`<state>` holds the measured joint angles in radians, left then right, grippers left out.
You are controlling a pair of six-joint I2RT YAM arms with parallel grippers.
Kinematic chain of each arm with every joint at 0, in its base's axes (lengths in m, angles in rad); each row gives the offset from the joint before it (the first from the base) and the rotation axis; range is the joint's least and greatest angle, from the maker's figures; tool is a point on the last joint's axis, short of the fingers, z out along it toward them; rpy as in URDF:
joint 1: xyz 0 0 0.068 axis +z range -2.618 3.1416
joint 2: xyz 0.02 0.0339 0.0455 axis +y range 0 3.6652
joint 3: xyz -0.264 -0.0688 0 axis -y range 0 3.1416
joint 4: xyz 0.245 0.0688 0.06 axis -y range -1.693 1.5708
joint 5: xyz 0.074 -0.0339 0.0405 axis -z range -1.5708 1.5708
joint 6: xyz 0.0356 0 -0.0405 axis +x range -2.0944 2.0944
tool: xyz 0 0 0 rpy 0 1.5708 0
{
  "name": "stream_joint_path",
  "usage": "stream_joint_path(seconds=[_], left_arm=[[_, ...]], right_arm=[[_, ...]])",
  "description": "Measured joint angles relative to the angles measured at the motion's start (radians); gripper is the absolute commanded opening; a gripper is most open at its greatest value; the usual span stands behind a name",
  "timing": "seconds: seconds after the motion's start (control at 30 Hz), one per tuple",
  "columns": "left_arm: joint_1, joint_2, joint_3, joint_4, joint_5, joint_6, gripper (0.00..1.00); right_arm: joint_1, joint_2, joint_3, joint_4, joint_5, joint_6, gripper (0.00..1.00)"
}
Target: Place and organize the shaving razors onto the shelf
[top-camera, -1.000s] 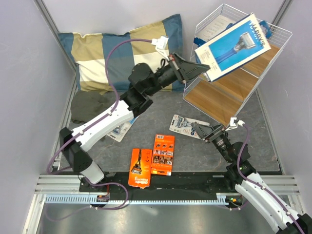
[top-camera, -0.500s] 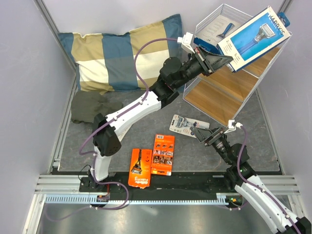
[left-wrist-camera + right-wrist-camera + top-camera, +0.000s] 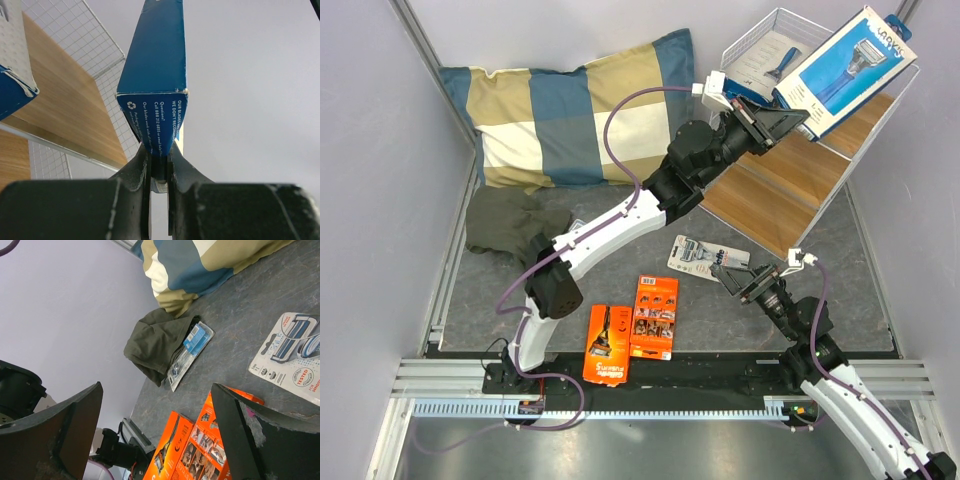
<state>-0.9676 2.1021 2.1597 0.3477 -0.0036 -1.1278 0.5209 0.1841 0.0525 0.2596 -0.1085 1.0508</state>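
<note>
Nearest, a ribbed aluminium rail (image 3: 650, 405) runs along the edge where both arms are bolted. Just past it, at 6 o'clock on the surface (image 3: 620, 225), a glossy orange card (image 3: 607, 345) and a second orange card (image 3: 655, 317) lie flat with their long edges meeting. The surface is a dark grey mat, mottled like slate.

At 4 o'clock the right claw (image 3: 156, 390) hangs low, released, its scuffed black fingers spread wide with nothing between them. Just beyond its tips lies a blister pack (image 3: 705, 258), a pale card under clear moulded plastic.

The right wrist view shows what the top view does not. A second blister pack (image 3: 190, 355) with a blue insert lies half tucked under a crumpled olive cloth (image 3: 505, 220) at 9 o'clock. From above, the left arm covers that pack.

Farther back, at 11 o'clock, a soft pillow (image 3: 560, 110) checked in blue, tan and cream leans into the corner. At 1 o'clock is the shelf (image 3: 790, 190), white wire mesh around light-brown wooden boards.

The left arm reaches across to the shelf. The left claw (image 3: 159, 162) is clenched on the bottom edge of a blue box (image 3: 850, 70), a flat matte carton picturing a razor, held tilted over the shelf's far right corner. Whether the box touches the wire cannot be told. The left wrist view shows it edge-on, with small white print on its end flap. A second blue box (image 3: 765, 60) lies inside the top wire tier.

Plain pale lilac walls (image 3: 370, 150) close in the sides.
</note>
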Motion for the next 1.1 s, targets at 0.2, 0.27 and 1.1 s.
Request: stream_joint_path(seconds=[0.2,0.27,1.1], left_arm=[[-0.005,0.019,0.019,-0.019,-0.052,-0.005,0.02],[-0.005,0.031,0.021,-0.028,-0.069,-0.006,0.02],[-0.027,0.068,0.068,-0.132,-0.158,-0.005,0.17]], right_arm=[[0.0,-0.011,0.0,-0.022,-0.01,0.0,0.98],[0.0,-0.021,0.0,-0.034,-0.011,0.0,0.98],[0.0,-0.066,0.0,-0.099,-0.019,-0.001,0.98]])
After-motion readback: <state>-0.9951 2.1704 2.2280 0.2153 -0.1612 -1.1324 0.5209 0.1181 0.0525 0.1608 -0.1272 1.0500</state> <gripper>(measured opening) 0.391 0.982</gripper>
